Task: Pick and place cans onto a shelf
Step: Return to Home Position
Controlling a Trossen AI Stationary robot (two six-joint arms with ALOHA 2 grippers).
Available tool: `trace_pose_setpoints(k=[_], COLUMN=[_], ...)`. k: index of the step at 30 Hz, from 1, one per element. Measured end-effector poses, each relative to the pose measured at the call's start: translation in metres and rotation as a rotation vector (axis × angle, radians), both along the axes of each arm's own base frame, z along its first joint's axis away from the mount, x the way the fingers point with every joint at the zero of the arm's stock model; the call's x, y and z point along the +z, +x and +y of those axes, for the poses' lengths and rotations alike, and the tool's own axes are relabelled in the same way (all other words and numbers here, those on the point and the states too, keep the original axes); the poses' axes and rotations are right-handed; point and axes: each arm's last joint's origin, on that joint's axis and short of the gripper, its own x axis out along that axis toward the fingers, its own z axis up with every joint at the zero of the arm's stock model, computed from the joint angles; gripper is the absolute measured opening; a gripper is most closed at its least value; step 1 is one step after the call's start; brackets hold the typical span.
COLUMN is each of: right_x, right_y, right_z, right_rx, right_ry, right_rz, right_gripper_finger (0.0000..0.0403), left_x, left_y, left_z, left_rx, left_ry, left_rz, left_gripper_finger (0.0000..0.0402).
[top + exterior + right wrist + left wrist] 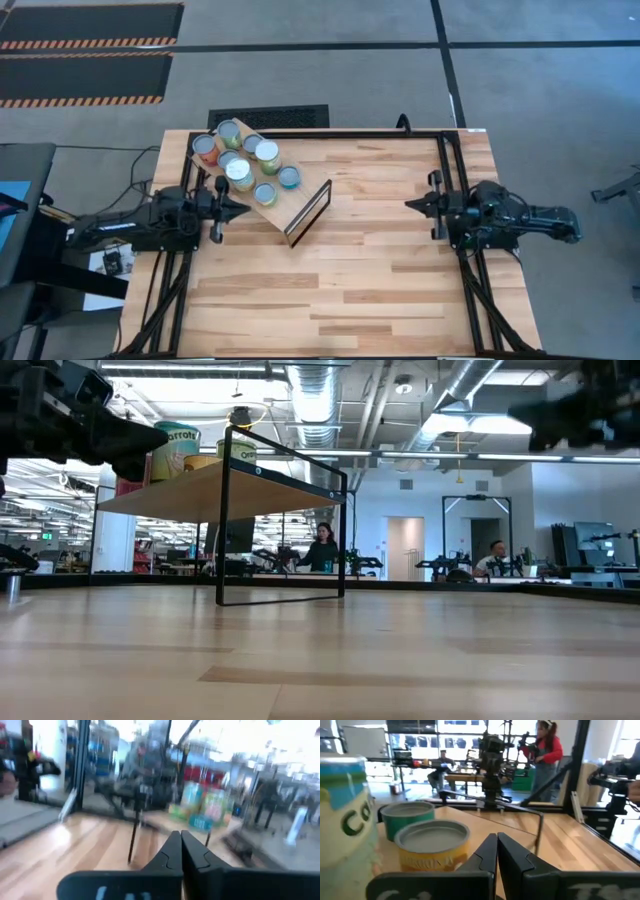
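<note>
Black mats (pixel 85 75) with orange-striped edges lie on the floor beyond the planked tabletop (pixel 350 290).

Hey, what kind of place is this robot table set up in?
Most likely an open-plan robotics lab or workshop. Bare ducts run under the ceiling. People work at desks beyond the table. What looks like another robot rig stands farther back, and hazard-striped mats lie on the floor.

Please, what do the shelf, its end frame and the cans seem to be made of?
The shelf board looks like pale bare wood, matte and without shine. Its end frame seems thin black metal, slightly glossy. The cans look metal: dull silvery lids with pressed rings; sides carry printed labels, paper or paint unclear.
</note>
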Motion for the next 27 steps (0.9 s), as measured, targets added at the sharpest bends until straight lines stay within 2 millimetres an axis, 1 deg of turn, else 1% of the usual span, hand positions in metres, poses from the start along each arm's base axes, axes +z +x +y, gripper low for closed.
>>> trace_pose_setpoints(k=[1, 3, 4, 7, 10, 15, 20, 24, 27], right_x=[-0.003, -0.001, -0.003, -0.018, -0.021, -0.02, -0.025, -0.031, -0.033], right_y=[0.001, 0.002, 0.002, 0.005, 0.006, 0.006, 0.006, 0.007, 0.007], right_z=[-0.001, -0.002, -0.002, -0.004, -0.005, -0.005, -0.007, -0.008, -0.009], right_rx=[-0.004, -0.015, -0.019, -0.029, -0.033, -0.037, -0.056, -0.077, -0.084], right_ry=[0.004, -0.002, -0.001, 0.015, 0.027, 0.045, 0.053, 0.058, 0.085], right_rz=[0.022, 0.003, -0.006, -0.005, 0.004, -0.003, 0.04, 0.109, 0.121], right_gripper_finger=[0.0004, 0.0004, 0.0004, 0.0006, 0.0006, 0.0006, 0.0013, 0.0022, 0.0029], left_x=[0.0, 0.002, 0.002, 0.001, 0.0, -0.001, -0.002, -0.002, -0.002], left_y=[-0.001, -0.002, -0.002, -0.002, -0.001, -0.002, -0.002, -0.002, -0.002], left_z=[0.0, -0.001, -0.002, -0.002, -0.002, 0.0, 0.003, 0.004, 0.004], left_rx=[-0.006, -0.022, -0.03, -0.044, -0.035, 0.05, 0.143, 0.171, 0.174], left_ry=[0.001, 0.001, 0.002, 0.0, -0.001, -0.024, -0.081, -0.084, -0.084], left_rz=[-0.001, -0.027, -0.033, -0.016, -0.008, -0.005, 0.006, 0.003, 0.003], left_gripper_finger=[0.0, 0.0, 0.0, 0.0, 0.0, 0.0, 0.0, 0.0, 0.0])
